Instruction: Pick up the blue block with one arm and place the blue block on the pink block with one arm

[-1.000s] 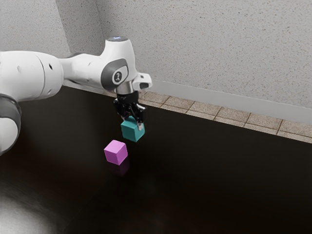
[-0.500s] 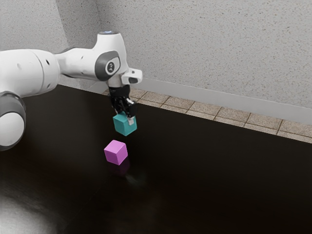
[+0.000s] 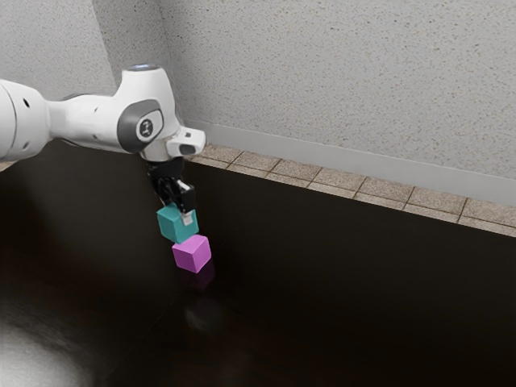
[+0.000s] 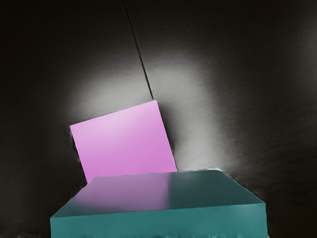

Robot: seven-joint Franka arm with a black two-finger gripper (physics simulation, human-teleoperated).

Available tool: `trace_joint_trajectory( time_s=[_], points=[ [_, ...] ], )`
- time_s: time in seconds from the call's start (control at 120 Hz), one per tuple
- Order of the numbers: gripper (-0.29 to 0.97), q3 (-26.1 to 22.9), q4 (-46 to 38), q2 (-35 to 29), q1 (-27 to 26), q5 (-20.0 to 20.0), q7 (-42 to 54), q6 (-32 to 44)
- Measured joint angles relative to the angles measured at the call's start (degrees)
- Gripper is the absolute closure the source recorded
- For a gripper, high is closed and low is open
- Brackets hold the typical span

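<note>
Fingers (image 3: 172, 193) of the black gripper (image 3: 181, 210) pinched narrowly on the blue block (image 3: 174, 226) from two sides, lifted clear of the dark table (image 3: 339, 282). Blue block hanging just above the pink block (image 3: 192, 253), set slightly toward the exterior view's left, lower corner close to the pink top face; contact between the two impossible to judge. Seen from the wrist: blue block right under the hand, pink block showing partly beyond its far edge.
</note>
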Motion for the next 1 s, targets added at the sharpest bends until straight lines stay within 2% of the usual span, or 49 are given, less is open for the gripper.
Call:
trace_joint_trajectory(
  time_s=[0.367,0.75,1.0],
  points=[
    [0.33,1.26,0.07,0.44,-0.12,0.01,-3.45,2.60],
    [0.33,2.22,7.92,10.48,-0.57,-0.14,-8.25,2.72],
    [0.32,2.37,8.72,10.89,-0.93,-0.37,-10.04,2.26]
  ],
)
